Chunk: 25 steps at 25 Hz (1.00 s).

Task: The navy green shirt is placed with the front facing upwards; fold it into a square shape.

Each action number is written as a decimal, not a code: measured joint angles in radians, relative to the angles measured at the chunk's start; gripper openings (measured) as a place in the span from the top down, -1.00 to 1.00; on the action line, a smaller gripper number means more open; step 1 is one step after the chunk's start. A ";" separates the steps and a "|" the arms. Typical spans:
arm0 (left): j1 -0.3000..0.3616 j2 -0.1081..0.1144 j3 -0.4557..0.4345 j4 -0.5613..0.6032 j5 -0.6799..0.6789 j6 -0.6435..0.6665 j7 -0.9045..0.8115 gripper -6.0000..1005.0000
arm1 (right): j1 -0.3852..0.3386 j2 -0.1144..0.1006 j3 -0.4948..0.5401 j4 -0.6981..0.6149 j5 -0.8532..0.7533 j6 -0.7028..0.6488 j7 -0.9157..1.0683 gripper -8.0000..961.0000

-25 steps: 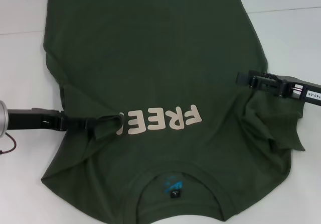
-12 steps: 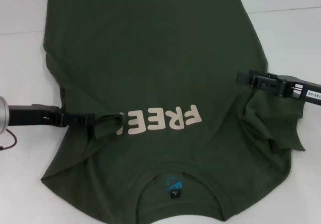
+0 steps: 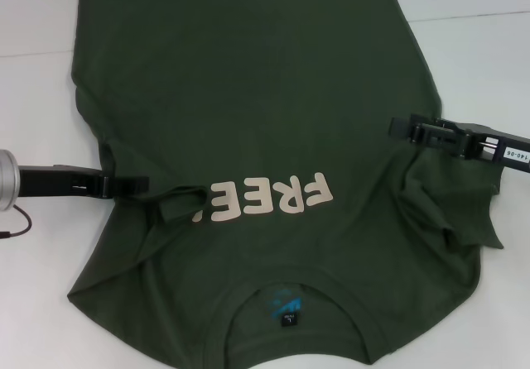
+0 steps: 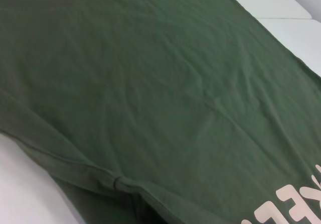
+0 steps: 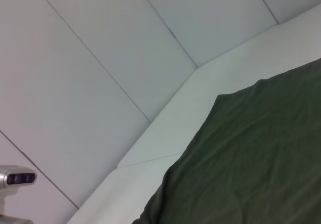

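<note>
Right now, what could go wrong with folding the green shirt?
The left sleeve lies folded over the end of the "FREE!" print, with the left tool at its edge; dragging could pull it open. The right sleeve is bunched below the right tool, so the navy green shirt may fold lopsided.

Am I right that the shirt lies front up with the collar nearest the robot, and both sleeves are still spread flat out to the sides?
Not quite. The head view shows the navy green shirt front up, with its collar nearest the robot, but the sleeves are not flat: the left sleeve is folded in over the print and the right sleeve is bunched below the right gripper.
</note>
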 joint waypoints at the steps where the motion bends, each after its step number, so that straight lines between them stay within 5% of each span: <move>1: -0.001 0.000 0.001 -0.002 0.000 0.000 0.000 -0.26 | 0.000 0.000 0.001 0.000 0.000 0.000 0.000 -0.90; 6: -0.003 0.000 0.002 -0.004 0.000 0.002 0.000 0.23 | -0.002 0.000 0.002 0.000 0.000 0.000 -0.001 -0.90; 17: -0.029 -0.010 0.004 -0.004 -0.016 0.030 -0.001 0.94 | -0.004 0.001 -0.001 0.000 0.002 -0.003 -0.003 -0.90; 25: -0.064 -0.031 0.005 -0.007 -0.035 0.020 -0.005 0.86 | -0.006 0.004 -0.004 0.000 0.000 -0.008 -0.004 -0.90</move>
